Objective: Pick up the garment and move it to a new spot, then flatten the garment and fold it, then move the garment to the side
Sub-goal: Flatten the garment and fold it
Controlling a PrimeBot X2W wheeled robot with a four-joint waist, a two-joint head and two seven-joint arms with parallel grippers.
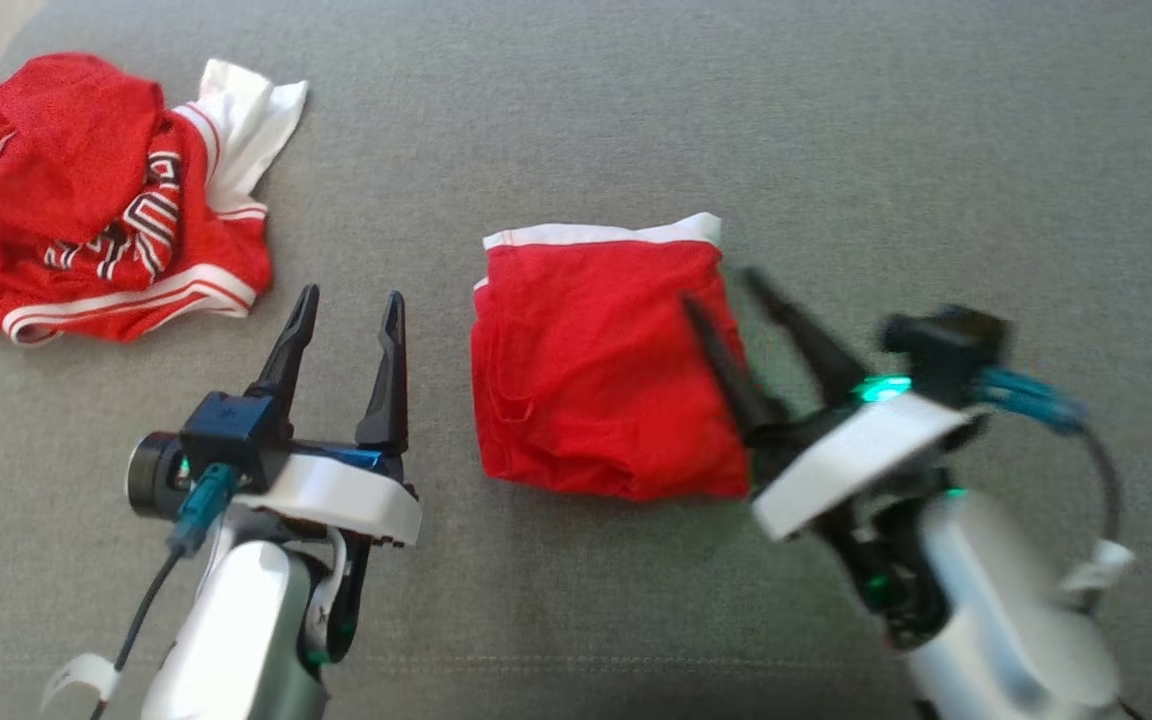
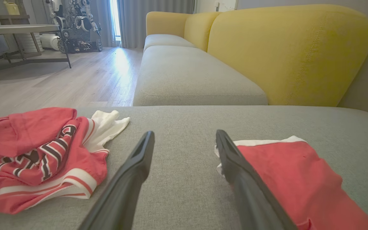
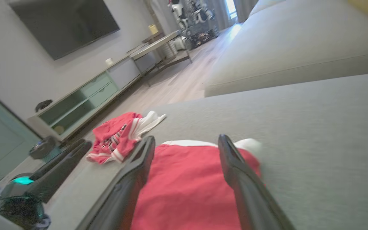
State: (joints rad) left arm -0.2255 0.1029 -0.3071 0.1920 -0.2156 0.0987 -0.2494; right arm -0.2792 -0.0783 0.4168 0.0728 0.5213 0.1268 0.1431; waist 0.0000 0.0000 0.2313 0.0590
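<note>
Currently: folded red garment (image 1: 601,370) lies mid sofa seat (image 1: 836,150), well apart from a crumpled red pile (image 1: 106,200). Left claw (image 1: 351,295) wide, empty, just beside it; right claw (image 1: 719,288) wide over its right edge. Judged light, limp; pinch all layers at a folded edge.

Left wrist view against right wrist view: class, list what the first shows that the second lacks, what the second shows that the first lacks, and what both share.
First's extra: the broad yellow sofa back, which the second at most clips at a corner. Second's extra: a dark wall screen and a pale green cabinet below it. Shared: the folded red garment, the crumpled red-and-white pile, the grey cushion they lie on, the wooden floor and a table.
</note>
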